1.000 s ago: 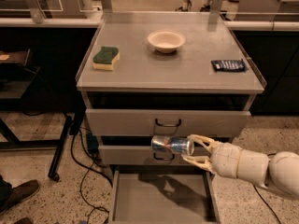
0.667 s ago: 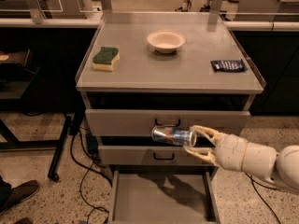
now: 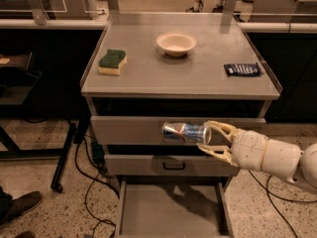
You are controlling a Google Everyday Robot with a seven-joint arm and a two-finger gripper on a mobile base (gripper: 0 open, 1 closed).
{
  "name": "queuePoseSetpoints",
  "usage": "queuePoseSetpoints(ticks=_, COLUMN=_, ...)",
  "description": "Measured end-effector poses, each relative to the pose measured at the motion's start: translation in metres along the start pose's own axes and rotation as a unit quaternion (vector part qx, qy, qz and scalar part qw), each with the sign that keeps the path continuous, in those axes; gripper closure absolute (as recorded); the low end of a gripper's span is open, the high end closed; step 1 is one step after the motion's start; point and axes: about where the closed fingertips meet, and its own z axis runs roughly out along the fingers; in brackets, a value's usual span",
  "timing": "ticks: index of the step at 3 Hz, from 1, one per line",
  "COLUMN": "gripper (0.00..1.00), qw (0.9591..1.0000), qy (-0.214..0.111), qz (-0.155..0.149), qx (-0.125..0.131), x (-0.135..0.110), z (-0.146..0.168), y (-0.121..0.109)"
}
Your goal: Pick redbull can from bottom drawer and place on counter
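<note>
The redbull can (image 3: 185, 132) lies sideways in the air in front of the top drawer face, blue and silver with a shiny end facing left. My gripper (image 3: 213, 139) reaches in from the right on a white arm and is shut on the can's right end, cream fingers (image 3: 221, 127) above and below it. The bottom drawer (image 3: 173, 211) is pulled open below, its grey tray showing nothing inside. The counter (image 3: 198, 73) is the flat grey top above the can.
On the counter sit a green-and-yellow sponge (image 3: 112, 62) at left, a cream bowl (image 3: 176, 43) at the back middle and a dark blue packet (image 3: 241, 69) at right. The middle drawer has a dark loop handle (image 3: 174, 165). Cables (image 3: 94, 182) trail on the floor at left.
The gripper has lifted the can from the middle drawer's height up to the top drawer's face, and drawn slightly right.
</note>
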Motion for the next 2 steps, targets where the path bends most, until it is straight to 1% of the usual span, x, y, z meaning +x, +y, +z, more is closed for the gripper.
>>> queuePoseSetpoints(ticks=1, gripper=1.0, qw=0.9999, qy=0.001, qz=-0.008, qx=0.012, x=-0.008, z=-0.002, y=-0.015)
queuePoseSetpoints(ticks=2, gripper=1.0, qw=0.9985, qy=-0.003, qz=-0.03, qx=0.045, x=-0.035, z=-0.011, y=-0.061)
